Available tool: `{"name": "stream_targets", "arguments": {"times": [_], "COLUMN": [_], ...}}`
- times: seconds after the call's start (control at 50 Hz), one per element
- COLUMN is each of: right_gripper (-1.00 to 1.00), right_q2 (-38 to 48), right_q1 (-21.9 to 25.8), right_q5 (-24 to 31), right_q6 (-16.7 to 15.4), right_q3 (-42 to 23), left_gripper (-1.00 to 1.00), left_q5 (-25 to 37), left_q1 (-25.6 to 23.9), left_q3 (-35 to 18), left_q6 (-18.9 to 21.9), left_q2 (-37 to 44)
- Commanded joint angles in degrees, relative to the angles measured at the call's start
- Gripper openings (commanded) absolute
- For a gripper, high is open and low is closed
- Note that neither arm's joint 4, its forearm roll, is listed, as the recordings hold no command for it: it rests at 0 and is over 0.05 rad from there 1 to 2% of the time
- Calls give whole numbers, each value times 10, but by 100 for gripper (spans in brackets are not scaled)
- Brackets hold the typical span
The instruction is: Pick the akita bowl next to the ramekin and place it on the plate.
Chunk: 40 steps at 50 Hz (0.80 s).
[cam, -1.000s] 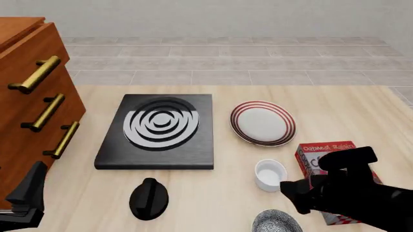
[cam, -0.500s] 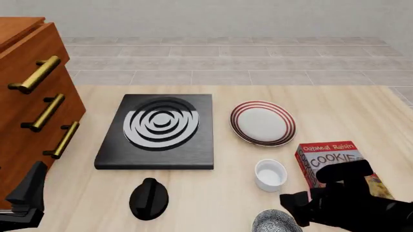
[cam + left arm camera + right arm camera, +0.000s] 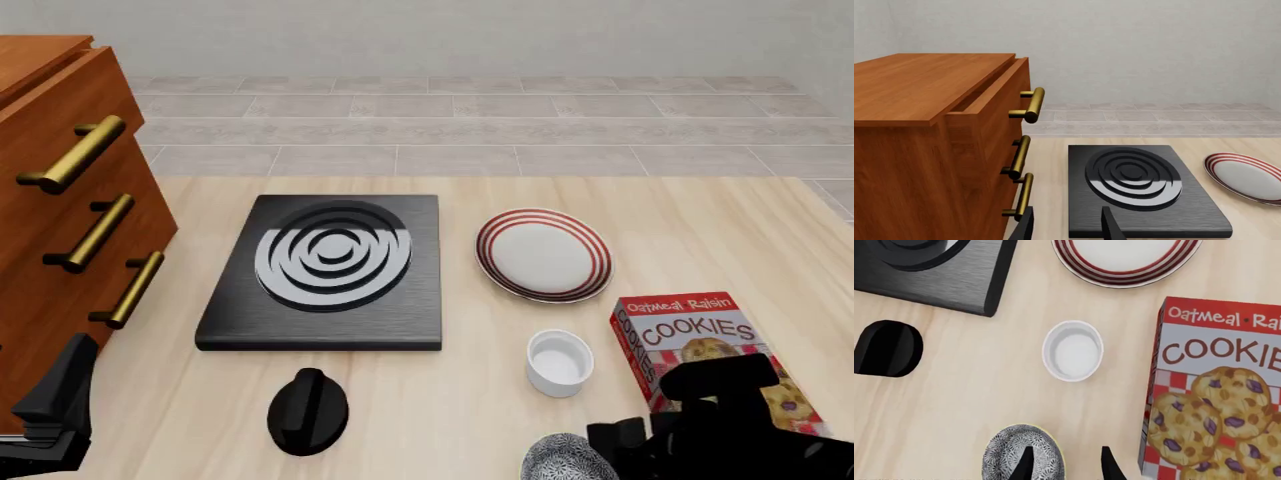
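While fingers (image 3: pixel 1106 464) straddle rim, akita bowl (image 3: pixel 1022 452) rests on table.

Akita bowl (image 3: pixel 567 458) nearest, ramekin (image 3: pixel 559 362) behind, plate (image 3: pixel 543 254) farthest

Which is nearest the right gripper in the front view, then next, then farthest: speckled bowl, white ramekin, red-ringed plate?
1. Speckled grey akita bowl, right beside the right gripper, at the near table edge.
2. Plain white ramekin, just beyond the bowl.
3. Red-ringed white plate, farthest, mid-table.
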Motion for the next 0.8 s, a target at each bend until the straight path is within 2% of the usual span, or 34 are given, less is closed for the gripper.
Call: {"name": "stream_targets", "arguments": {"times": [0.02,0.8], "right_gripper": [100,100], "right_q2": [-9,56], "right_q1": [-3,8], "right_q5": [5,-90], "right_q6": [5,34], "right_q3": [13,59], "left_gripper": [100,100], "left_q5": [0,0], "left_q1": [0,0], "left_q3": [0,0], "left_q6": [0,0], "left_q2": [0,0]}}
